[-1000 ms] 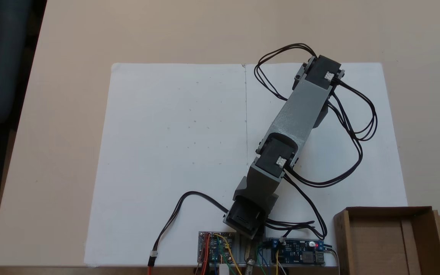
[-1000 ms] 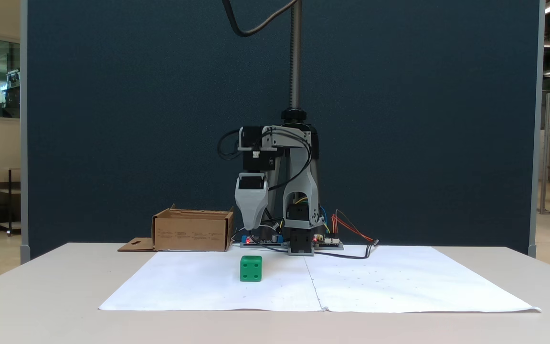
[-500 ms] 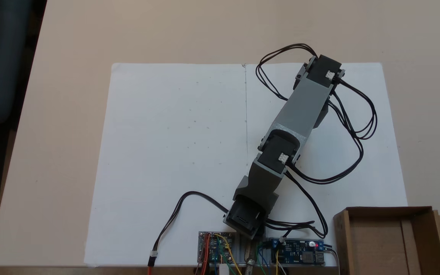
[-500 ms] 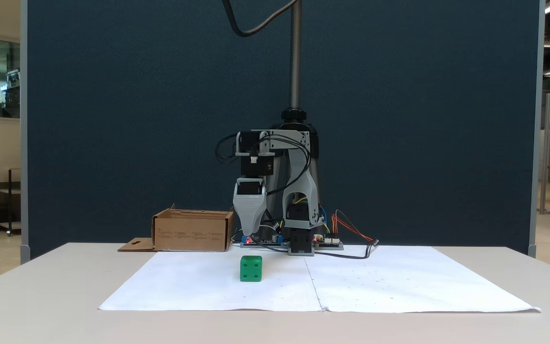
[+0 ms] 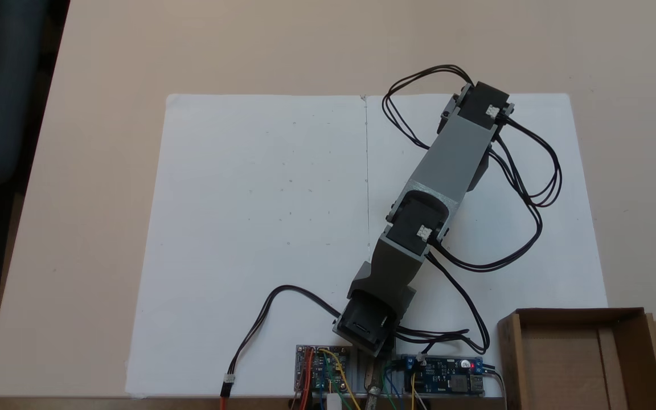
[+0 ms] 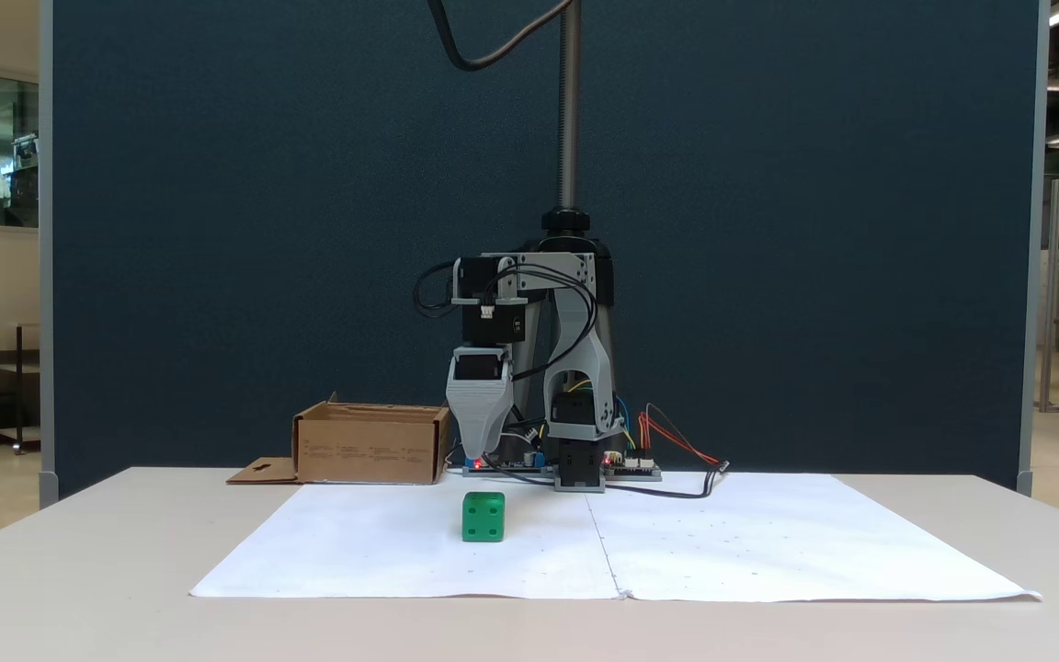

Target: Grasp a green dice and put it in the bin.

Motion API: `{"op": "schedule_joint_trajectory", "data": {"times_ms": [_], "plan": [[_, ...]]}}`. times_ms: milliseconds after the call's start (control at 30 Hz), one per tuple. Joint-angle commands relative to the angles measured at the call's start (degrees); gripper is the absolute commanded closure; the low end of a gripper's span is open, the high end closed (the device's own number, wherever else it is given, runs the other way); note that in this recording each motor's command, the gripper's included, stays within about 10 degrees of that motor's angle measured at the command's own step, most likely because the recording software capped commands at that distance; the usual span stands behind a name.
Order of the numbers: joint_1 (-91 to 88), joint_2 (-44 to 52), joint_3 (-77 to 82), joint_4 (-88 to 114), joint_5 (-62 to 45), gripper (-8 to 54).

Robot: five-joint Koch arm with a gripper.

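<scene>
Dice (image 6: 483,516) sits on the white paper sheet (image 6: 723,552) in a fixed view from the front, green w/ pips showing on the face toward the cam, just left of the paper's center crease. Gripper (image 6: 480,450) hangs above and behind it, pointing straight down, not touching it. From that angle I see one grey tapered piece only, so can't tell if the gripper is wide or closed.

In a fixed view from above, the arm (image 5: 447,165) stretches diagonally over the right half of the paper (image 5: 248,228), black cables looping off both sides; the arm covers the gripper and dice there.

Bin (image 6: 371,447) is the brown cardboard box, left of the arm base from the front, bottom right corner from above (image 5: 624,341). It sits on the worktop (image 6: 79,552) w/ its hanger-slot flap lying flat outward. Dice and bin are well apart. Circuit boards (image 5: 447,376) w/ a red LED sit by the base, next to the bin.
</scene>
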Motion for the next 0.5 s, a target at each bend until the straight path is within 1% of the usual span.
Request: {"op": "schedule_joint_trajectory", "data": {"times_ms": [0, 267, 333, 467], "plan": [[0.35, 1.32, -2.72, -1.05, 4.48, 1.7], [0.35, 0.44, -2.46, -1.14, 4.48, 1.8], [0.35, 0.53, -1.93, -1.49, 4.39, 2.6], [0.35, 0.44, 1.93, -7.47, 4.04, 2.9]]}}
